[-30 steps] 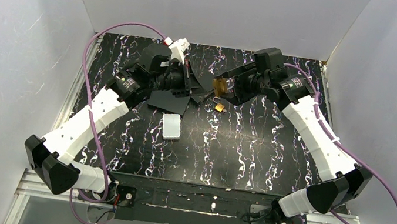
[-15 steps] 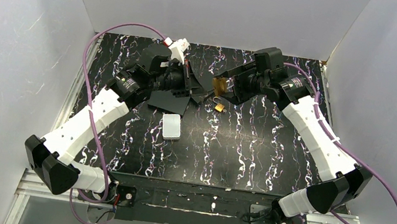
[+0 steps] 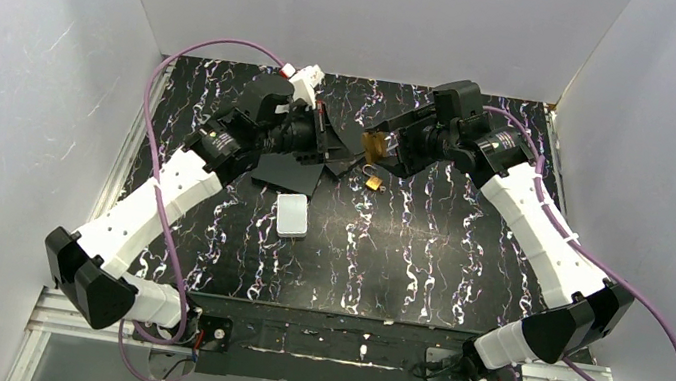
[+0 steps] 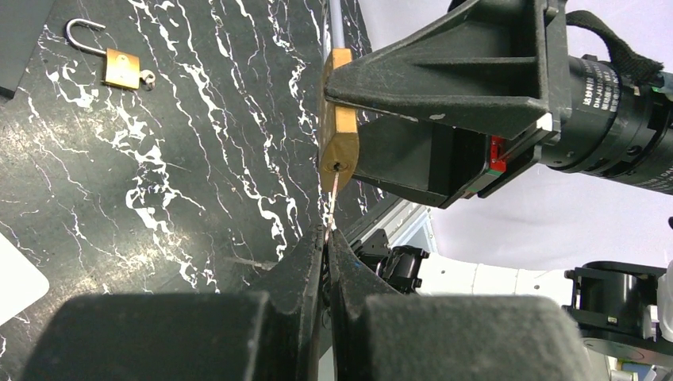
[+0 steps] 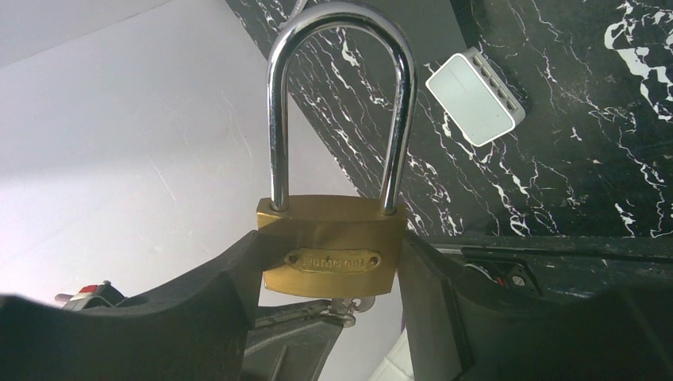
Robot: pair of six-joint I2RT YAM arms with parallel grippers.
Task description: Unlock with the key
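Observation:
My right gripper (image 5: 329,266) is shut on the body of a brass padlock (image 5: 332,248), whose silver shackle (image 5: 341,103) is closed and points away from the wrist. This padlock (image 3: 373,143) hangs above the back middle of the table. The left gripper (image 4: 327,236) is shut on a thin key (image 4: 332,198). The key's tip sits at the keyhole in the bottom face of the padlock (image 4: 340,119). In the right wrist view the key (image 5: 351,306) pokes out just under the brass body. In the top view my left gripper (image 3: 344,158) meets the right gripper (image 3: 379,148).
A second, small brass padlock (image 3: 373,182) lies on the black marbled table (image 3: 425,254) with its shackle open; the left wrist view also shows the small padlock (image 4: 121,68). A white box (image 3: 292,214) lies left of centre. A flat black sheet (image 3: 288,175) lies under my left wrist.

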